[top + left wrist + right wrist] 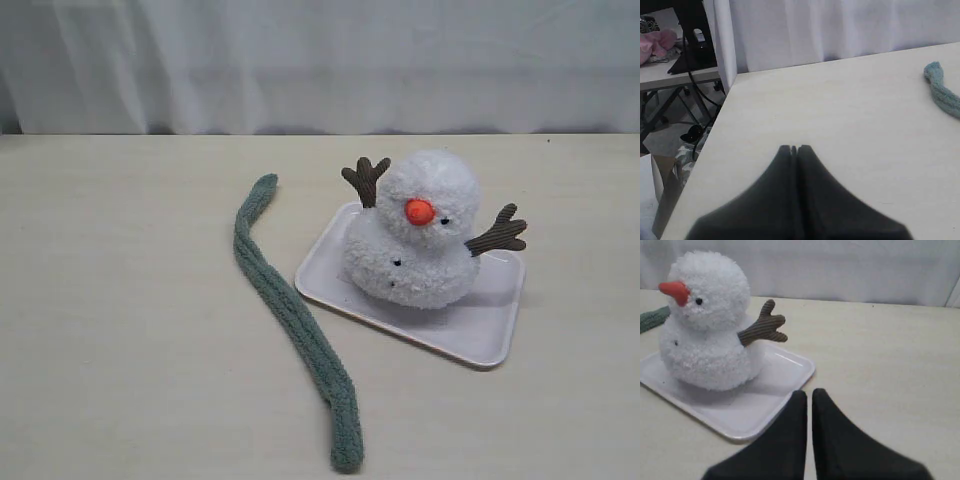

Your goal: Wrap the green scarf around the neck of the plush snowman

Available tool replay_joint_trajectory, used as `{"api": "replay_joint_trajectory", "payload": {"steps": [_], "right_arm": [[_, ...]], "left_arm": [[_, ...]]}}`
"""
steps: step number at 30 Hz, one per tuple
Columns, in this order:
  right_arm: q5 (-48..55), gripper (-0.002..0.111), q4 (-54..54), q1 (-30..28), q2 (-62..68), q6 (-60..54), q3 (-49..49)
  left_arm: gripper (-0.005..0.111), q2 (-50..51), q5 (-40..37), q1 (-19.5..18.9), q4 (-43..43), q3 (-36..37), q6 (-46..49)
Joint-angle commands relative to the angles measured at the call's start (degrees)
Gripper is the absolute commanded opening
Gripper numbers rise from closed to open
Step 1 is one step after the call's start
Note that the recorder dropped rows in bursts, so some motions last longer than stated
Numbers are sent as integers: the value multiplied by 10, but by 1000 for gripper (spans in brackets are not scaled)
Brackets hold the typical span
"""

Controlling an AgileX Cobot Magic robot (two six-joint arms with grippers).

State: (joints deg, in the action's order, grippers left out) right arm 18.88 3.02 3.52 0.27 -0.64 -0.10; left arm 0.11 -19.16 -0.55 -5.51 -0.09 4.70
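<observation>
The plush snowman [420, 240] sits upright on a white tray [480, 330], with its orange nose turned toward the front left. Its neck [400, 232] is bare. The green scarf [290, 320] lies stretched on the table left of the tray, running from the back to the front edge. Neither gripper shows in the exterior view. My left gripper [794, 148] is shut and empty over bare table, with one scarf end [942, 92] far off. My right gripper [806, 394] is shut and empty beside the tray's corner [800, 371], near the snowman [705, 325].
A white curtain [320, 60] hangs behind the table. In the left wrist view the table's side edge [705, 150] drops off to the floor, where another table, cables and a box stand.
</observation>
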Motion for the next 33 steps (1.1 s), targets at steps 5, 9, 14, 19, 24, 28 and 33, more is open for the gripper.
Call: {"api": "replay_joint_trajectory", "payload": {"steps": [5,9,14,19,24,28,33], "right_arm": [[-251,4,7,-2,-3,0,1],[-393,4,4,-2,-3,6,1],[-612,4,-30,-2,-3,101,1],[-586,4,-86,-2,-3,140,-37],[-293,21,-79,-2,26,140,-190],[-154,54,-79,-2,87,120,-291],[34,78,-79,-2,186,69,-422]], "left_arm": [[0,-1,7,0,2,1,0],[0,-1,7,0,2,1,0],[0,-1,7,0,2,1,0],[0,-1,7,0,2,1,0],[0,-1,7,0,2,1,0],[0,-1,7,0,2,1,0],[0,-1,5,0,2,1,0]]}}
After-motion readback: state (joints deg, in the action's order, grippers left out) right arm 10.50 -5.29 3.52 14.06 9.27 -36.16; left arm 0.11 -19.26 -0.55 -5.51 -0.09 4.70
